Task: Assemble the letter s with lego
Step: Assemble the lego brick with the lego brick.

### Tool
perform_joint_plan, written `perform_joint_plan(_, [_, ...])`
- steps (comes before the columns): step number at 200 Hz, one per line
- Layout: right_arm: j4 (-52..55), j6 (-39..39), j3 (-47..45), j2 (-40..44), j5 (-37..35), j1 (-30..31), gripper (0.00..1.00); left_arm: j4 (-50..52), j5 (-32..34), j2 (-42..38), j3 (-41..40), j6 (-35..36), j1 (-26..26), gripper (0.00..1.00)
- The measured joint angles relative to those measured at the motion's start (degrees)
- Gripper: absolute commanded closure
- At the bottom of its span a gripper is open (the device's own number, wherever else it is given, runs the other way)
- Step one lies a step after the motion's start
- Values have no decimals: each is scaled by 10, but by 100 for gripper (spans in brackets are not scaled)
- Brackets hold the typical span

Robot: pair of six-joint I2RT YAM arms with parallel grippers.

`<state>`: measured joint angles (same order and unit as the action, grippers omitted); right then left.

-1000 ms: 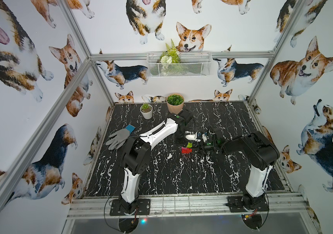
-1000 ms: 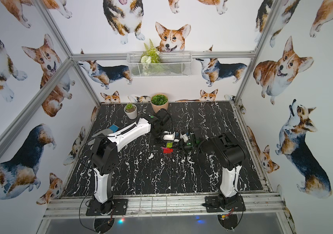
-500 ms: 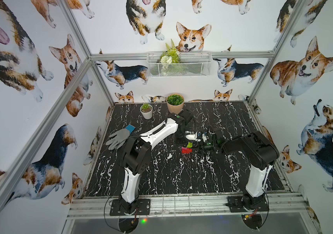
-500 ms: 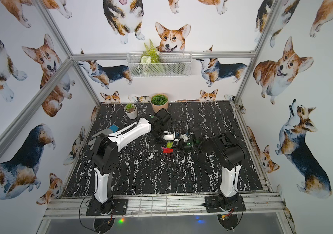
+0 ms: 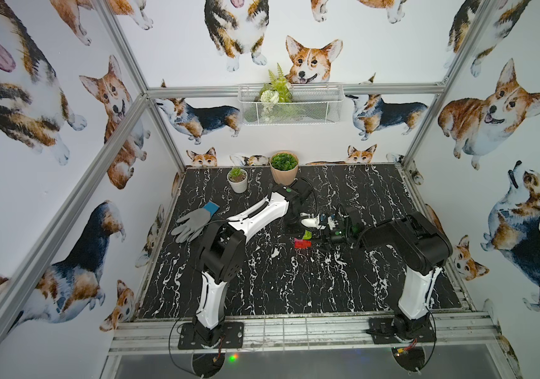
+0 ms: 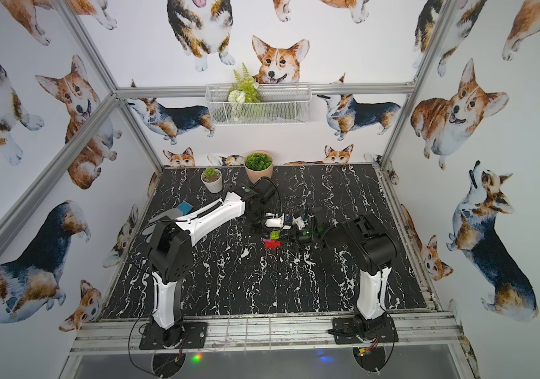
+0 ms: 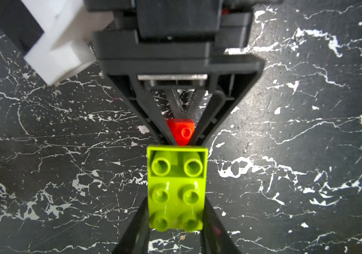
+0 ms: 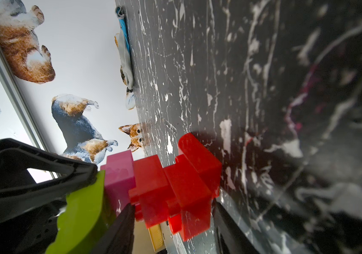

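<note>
The joined bricks, stepping like an S, sit between the two arms near the middle of the tabletop [image 5: 262, 288]. The left fingers [image 7: 133, 233] are closed on the side walls of the green brick [image 7: 175, 189]. The right fingers [image 8: 120, 231] pinch the stepped red bricks [image 8: 182, 189], and the pink brick [image 8: 119, 176] is joined between green and red. The red end is very low, and I cannot tell whether it touches the surface. With both ends clamped, any small twist or pull between the arms would go straight into the stud joints, and the seam beside the pink brick looks likeliest to pop. The green brick is gripped on smooth plastic near one end, so a push along its length could make it slide or swivel. The two sets of fingertips almost meet in the left wrist view, so closing in further risks a knock. If one side lets go too soon, the figure may sag or skid. The tabletop is hard, scuffed black marble pattern with white veins. Around it are corgi-printed walls on an aluminium frame and a wire basket [image 5: 290, 103] of fake greenery. A white pot [image 5: 238, 185], a tan pot [image 5: 283, 174] and a grey glove [image 5: 195, 223] all lie well apart from the bricks.
</note>
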<state>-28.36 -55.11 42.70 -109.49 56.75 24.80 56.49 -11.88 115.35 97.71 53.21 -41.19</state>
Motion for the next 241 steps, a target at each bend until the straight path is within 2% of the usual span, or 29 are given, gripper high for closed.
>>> perform_joint_plan(74, [-3,0,0,-3,4,0,43,0,0,0,3,-9,-1,63])
perform_joint_plan(99, [-7,0,-1,-4,4,-1,40,3,-1,0,5,-12,-1,63])
perform_joint_plan(241, [-78,-27,-24,-17,17,-9,38,3,-6,5,5,-18,-1,62])
